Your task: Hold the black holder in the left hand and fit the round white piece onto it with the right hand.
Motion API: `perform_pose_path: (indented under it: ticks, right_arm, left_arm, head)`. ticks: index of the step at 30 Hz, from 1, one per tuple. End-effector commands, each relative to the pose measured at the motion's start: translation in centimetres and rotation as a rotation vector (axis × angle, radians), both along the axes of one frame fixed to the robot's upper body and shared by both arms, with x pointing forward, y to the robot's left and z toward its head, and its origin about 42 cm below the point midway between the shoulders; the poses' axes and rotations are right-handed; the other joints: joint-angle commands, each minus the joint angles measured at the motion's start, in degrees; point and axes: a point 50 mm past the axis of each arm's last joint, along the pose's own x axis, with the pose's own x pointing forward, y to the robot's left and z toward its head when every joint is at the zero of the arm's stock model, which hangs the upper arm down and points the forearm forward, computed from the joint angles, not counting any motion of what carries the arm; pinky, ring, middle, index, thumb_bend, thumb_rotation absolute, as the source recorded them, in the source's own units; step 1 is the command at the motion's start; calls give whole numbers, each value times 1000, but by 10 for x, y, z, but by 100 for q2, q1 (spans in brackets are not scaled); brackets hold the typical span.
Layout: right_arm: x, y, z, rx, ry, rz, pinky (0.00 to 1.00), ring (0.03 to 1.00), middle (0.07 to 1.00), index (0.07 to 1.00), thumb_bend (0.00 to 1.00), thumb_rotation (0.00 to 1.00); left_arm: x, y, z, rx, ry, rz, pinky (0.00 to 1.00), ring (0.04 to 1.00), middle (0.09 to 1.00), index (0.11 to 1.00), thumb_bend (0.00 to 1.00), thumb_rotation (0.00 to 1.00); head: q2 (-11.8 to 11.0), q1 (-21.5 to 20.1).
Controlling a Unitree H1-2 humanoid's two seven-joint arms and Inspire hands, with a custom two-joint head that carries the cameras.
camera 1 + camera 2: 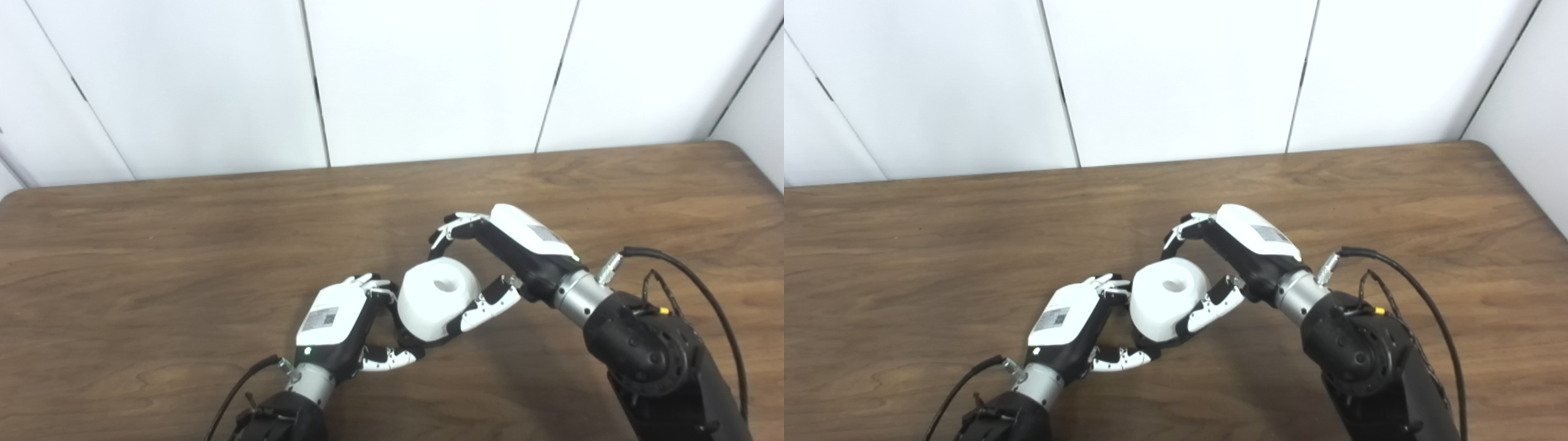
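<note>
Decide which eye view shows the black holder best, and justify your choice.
Neither shows it well. The left eye view edges ahead: a dark sliver of the black holder shows beneath the round white piece. The right eye view shows the same sliver, no more.

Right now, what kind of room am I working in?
Probably a lab or test cell: a bare wooden table, plain white wall panels, and only the white piece between both hands.

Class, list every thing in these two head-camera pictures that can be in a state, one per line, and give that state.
round white piece: hole facing up, seated over the black holder, off the table
black holder: mostly hidden beneath the piece
left hand: shut on the holder
right hand: thumb touching the piece, fingers arched above, a fingertip against its far side
</note>
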Motion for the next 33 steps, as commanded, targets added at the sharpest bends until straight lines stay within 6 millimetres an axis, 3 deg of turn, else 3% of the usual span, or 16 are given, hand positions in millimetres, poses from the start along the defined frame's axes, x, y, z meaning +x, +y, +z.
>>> perform_pose_path:
  ticks: [1,33]
  right_arm:
    - [1,-1,11,-20,-85,9,914,903,769,481,525,138]
    - [-3,7,-4,-106,-169,71,944,921,766,481,525,137]
  left_arm:
    - [-14,-3,-27,51,170,-42,905,907,803,486,517,47]
    - [-15,-3,-25,40,178,-42,892,905,803,486,517,45]
  head:
    - [4,-1]
    - [39,-113]
